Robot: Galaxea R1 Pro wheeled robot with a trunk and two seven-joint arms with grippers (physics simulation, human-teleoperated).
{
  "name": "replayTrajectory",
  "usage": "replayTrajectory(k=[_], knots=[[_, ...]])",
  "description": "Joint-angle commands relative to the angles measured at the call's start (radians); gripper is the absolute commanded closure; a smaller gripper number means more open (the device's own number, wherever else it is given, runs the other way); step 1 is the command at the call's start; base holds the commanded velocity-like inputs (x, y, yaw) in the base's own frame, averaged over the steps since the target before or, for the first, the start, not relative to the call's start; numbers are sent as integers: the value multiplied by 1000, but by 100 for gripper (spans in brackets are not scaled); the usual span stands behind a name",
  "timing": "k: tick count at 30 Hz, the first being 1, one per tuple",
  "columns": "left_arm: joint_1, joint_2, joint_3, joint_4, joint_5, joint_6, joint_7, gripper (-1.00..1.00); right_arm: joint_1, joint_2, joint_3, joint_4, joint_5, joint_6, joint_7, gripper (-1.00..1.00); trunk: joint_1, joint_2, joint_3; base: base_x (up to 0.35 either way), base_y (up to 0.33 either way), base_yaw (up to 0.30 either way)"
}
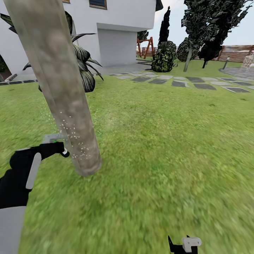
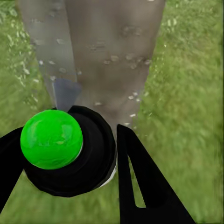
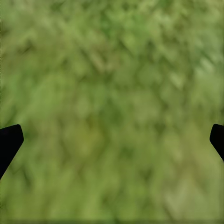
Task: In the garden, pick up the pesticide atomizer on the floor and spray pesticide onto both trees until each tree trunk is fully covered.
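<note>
A thick mottled grey-brown tree trunk leans up from the grass floor at the left of the head view. My left gripper is shut on the pesticide atomizer, a dark bottle with a green spot and grey spray head that points at the trunk. White droplets speckle the trunk's lower part. Low at the bottom edge, my right gripper hangs over grass, and its fingertips stand wide apart and open.
A spiky palm stands behind the trunk. A white house, grey stepping stones, dark cone trees, a bush and a slat fence lie far ahead. Open lawn spreads to the right.
</note>
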Motion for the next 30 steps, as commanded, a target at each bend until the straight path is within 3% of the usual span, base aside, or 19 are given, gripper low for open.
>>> replayTrajectory(k=[1, 6, 11, 15, 17, 20, 22, 25, 30], knots=[[-15, -4, -34, 0, -7, 0, 0, 100, 0, 0, 0, 0, 0, 0, 0, -100, 0, 0, 0, 0, 0, 0], [-94, -7, -51, -21, -6, 92, -1, 100, 0, -1, 0, 0, 0, 0, 0, -100, 0, 0, 0, 0, 0, 0], [-144, -5, -52, -37, -6, 107, -1, 100, 0, -1, 0, 0, 0, 0, 0, -100, 0, 0, 0, 0, 0, 0], [-154, -5, -50, -37, -6, 109, -1, 100, 0, -3, 0, 0, 0, 0, 0, -100, 0, 0, 0, 0, 0, 0], [-153, 7, -40, -37, -9, 109, -1, 100, 0, -4, 0, 0, 0, 0, 0, -100, 0, 0, 0, 0, 0, 0], [-153, 30, 6, -37, -8, 110, -2, 100, 0, -4, 0, 0, 0, 0, 0, -100, 0, 0, 0, 0, 0, 0], [-147, 45, 16, -36, -10, 110, -2, 100, 0, -4, 0, 0, 0, 0, 0, -100, 0, 0, 0, 0, 0, 0], [-132, 48, 13, -32, -19, 101, -2, 100, 0, -4, 0, 1, 0, 0, 0, -100, 0, 0, 0, 0, 0, 0], [4, 41, 7, -9, -20, 49, -3, 100, 0, -4, 0, 1, 0, 0, 0, -100, 0, 0, 0, 0, 0, 0]])
